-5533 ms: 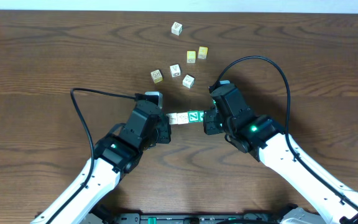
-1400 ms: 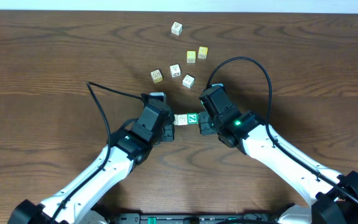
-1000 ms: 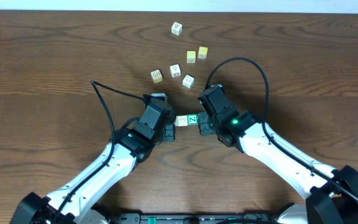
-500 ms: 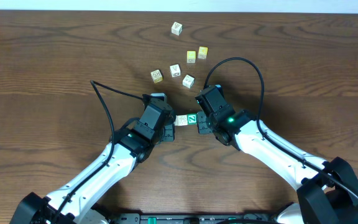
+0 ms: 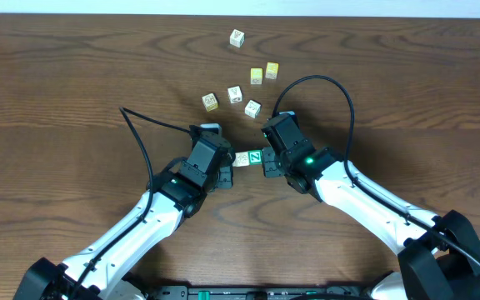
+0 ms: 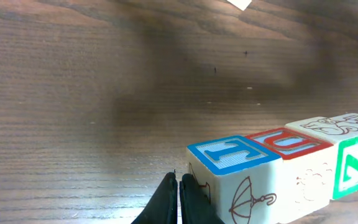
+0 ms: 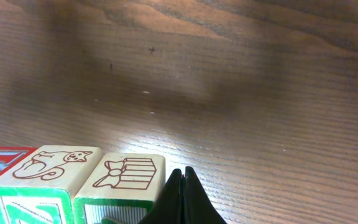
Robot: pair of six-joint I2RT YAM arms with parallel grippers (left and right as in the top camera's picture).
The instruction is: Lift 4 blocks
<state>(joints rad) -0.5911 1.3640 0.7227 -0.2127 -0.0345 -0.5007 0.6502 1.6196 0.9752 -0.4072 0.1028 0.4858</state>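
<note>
Four blocks form one row [image 5: 249, 158] squeezed end to end between my two grippers. In the left wrist view the row runs from a blue-edged block [image 6: 235, 155] through a red-edged one [image 6: 284, 140] and a cream-topped one [image 6: 337, 124] with a green N face [image 6: 356, 168]. My left gripper [image 6: 179, 186] is shut, its fingers pressed sideways against the blue-edged end. In the right wrist view a green-sided block with a gift drawing [image 7: 126, 177] sits beside the cat block [image 7: 45, 165]. My right gripper [image 7: 183, 180] is shut against the gift block. The row's shadow falls well apart from it.
Loose cubes lie farther back: a white one [image 5: 237, 37], two yellow ones [image 5: 257, 75] [image 5: 272, 70], and three pale lettered ones [image 5: 210, 101] [image 5: 234, 94] [image 5: 252, 108] just beyond the row. A black cable loops from each arm [image 5: 140, 125] [image 5: 340, 92].
Over the last second both grippers and the row between them hardly moved. The squeeze on the row is unchanged.
</note>
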